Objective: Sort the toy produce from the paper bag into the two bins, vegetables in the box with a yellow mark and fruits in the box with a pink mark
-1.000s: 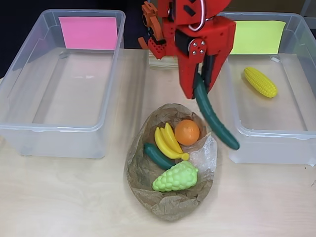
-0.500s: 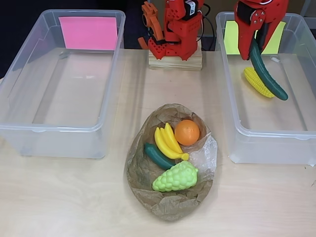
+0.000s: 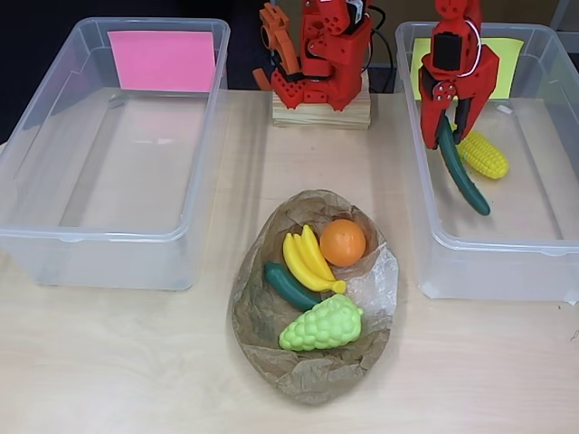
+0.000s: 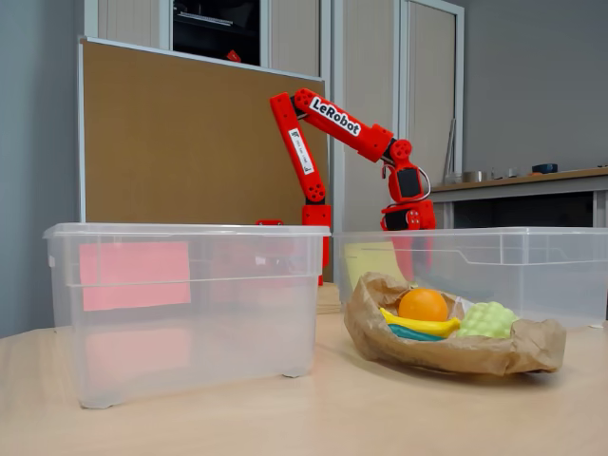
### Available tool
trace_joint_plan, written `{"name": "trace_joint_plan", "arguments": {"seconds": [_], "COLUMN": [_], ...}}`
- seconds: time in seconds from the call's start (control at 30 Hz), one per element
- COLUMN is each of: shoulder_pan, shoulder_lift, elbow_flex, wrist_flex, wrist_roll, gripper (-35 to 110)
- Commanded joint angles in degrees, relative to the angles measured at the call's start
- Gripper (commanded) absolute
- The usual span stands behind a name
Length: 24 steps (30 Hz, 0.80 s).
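Note:
My red gripper [image 3: 445,136] is down inside the right clear bin [image 3: 425,208] with the yellow mark [image 3: 503,65]. It is opening around the upper end of a dark green cucumber [image 3: 466,185], which slants down toward the bin floor. A yellow corn cob [image 3: 484,155] lies just right of it. The crumpled paper bag [image 3: 312,375] in the middle holds an orange [image 3: 343,241], bananas [image 3: 306,259], green grapes [image 3: 322,325] and a second dark green vegetable [image 3: 288,285]. The left bin [image 3: 109,244] with the pink mark [image 3: 163,60] holds nothing. In the fixed view the arm [image 4: 342,123] bends down behind the bag [image 4: 446,353].
The arm's red base on a wooden block [image 3: 321,113] stands between the two bins at the back. Bare table [image 3: 118,362] surrounds the bag in front. In the fixed view the pink-marked bin [image 4: 190,313] stands left of the bag.
The gripper carried the cucumber from above the bag to over the right bin, then lowered it inside beside the corn. The bag's contents have not moved.

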Motion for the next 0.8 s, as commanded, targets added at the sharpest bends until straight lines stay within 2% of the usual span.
{"name": "trace_joint_plan", "arguments": {"seconds": [0.0,0.13,0.23,0.4,0.53,0.77], "shoulder_pan": [-1.8,-4.3,-5.7,-4.5,2.3,16.3], "shoulder_lift": [-0.9,-1.8,-1.6,0.2,-0.4,-12.0], "elbow_flex": [1.6,1.3,-0.5,-10.7,-24.3,-58.2], "wrist_flex": [-5.9,-7.6,-5.9,6.8,18.2,29.1], "wrist_roll": [1.2,5.8,8.7,5.5,-9.8,-55.4], "gripper": [17,30,33,31,27,17]}}
